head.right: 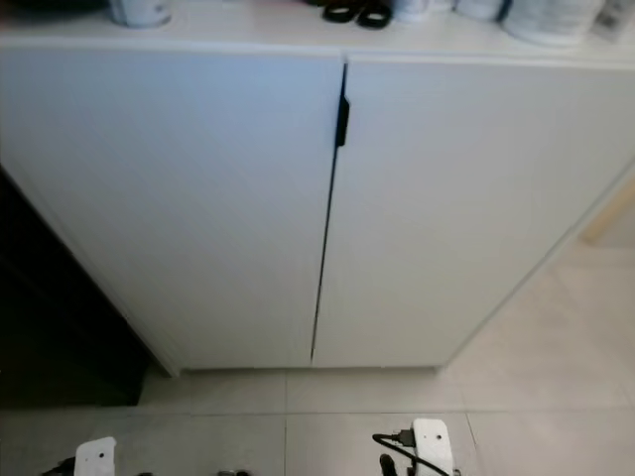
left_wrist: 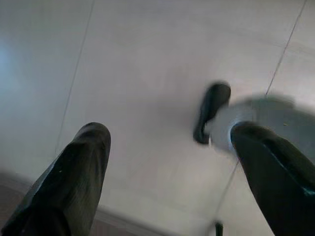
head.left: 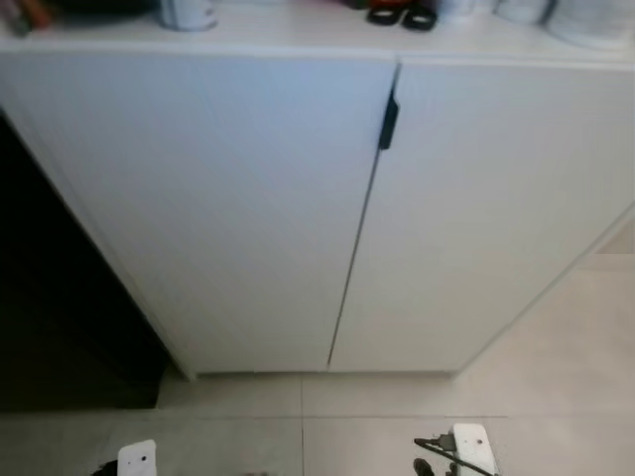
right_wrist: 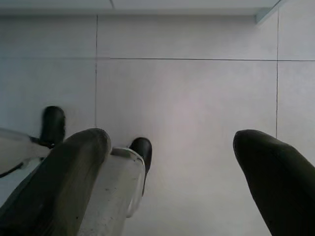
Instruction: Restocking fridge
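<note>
A white two-door cabinet [head.left: 248, 198] stands right in front of me with both doors shut. A small black handle [head.left: 388, 121] sits at the top of the seam between the doors. Both arms hang low at my sides, their white wrist parts [head.left: 137, 458] [head.left: 471, 446] showing at the bottom edge of the eye views. My left gripper [left_wrist: 170, 137] points down at the tiled floor, fingers spread wide with nothing between them. My right gripper [right_wrist: 172, 140] is open over the floor too, and holds nothing.
On the cabinet top stand a pale cup [head.left: 187, 12], two black rings [head.left: 402, 16] and white containers [head.right: 551, 18]. A solid black unit stands left of the cabinet. Light tiled floor [head.left: 556, 347] spreads in front and to the right. My feet [right_wrist: 140, 150] show below the grippers.
</note>
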You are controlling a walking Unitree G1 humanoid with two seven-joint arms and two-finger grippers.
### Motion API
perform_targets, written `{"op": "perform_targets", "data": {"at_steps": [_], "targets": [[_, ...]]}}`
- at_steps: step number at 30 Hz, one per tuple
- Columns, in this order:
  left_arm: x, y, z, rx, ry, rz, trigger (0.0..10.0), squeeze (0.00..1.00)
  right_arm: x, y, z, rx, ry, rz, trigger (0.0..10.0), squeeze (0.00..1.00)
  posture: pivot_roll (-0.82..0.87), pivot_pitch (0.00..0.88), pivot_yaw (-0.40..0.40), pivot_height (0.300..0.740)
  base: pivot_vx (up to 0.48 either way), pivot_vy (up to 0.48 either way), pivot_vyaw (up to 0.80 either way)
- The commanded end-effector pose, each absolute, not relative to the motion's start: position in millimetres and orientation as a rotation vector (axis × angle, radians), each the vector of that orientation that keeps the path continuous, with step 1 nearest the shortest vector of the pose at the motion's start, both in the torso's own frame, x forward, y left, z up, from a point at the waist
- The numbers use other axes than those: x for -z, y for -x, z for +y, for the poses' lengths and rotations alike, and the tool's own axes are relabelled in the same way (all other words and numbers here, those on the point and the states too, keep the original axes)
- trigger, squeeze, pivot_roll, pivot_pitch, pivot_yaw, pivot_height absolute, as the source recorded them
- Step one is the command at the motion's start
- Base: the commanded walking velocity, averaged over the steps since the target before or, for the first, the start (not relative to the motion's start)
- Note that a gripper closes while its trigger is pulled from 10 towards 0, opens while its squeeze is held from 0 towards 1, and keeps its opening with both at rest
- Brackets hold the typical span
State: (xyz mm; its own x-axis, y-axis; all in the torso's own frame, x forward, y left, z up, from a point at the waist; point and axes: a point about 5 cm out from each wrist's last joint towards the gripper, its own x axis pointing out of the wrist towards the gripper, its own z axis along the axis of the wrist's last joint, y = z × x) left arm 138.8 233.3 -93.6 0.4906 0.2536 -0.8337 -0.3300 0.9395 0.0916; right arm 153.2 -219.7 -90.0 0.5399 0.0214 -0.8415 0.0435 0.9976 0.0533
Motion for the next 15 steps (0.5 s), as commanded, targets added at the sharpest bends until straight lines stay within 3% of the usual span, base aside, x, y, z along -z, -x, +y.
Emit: {"op": "perform_targets", "data": {"at_steps": [1, 6, 15], "targets": [[92.5, -139.2, 238.0, -0.360, 0.068, 1.002, 10.0, 0.00, 91.8, -152.9, -211.4, 0.003, -0.094, 1.005, 10.0, 0.00, 0.02, 0.154, -0.068, 0.736, 0.000, 0.000, 0.80], [92.5, -138.8, 238.6, -0.362, 0.067, 1.006, 10.0, 0.00, 93.5, -157.0, -193.7, 0.021, -0.139, 0.995, 10.0, 0.00, 0.02, 0.153, -0.065, 0.736, 0.000, 0.000, 0.16], [92.8, -138.6, 238.3, -0.356, 0.066, 1.011, 10.0, 0.00, 92.6, -164.7, -179.9, 0.018, -0.149, 0.989, 10.0, 0.00, 0.02, 0.136, -0.068, 0.736, 0.000, 0.432, 0.00]]}}
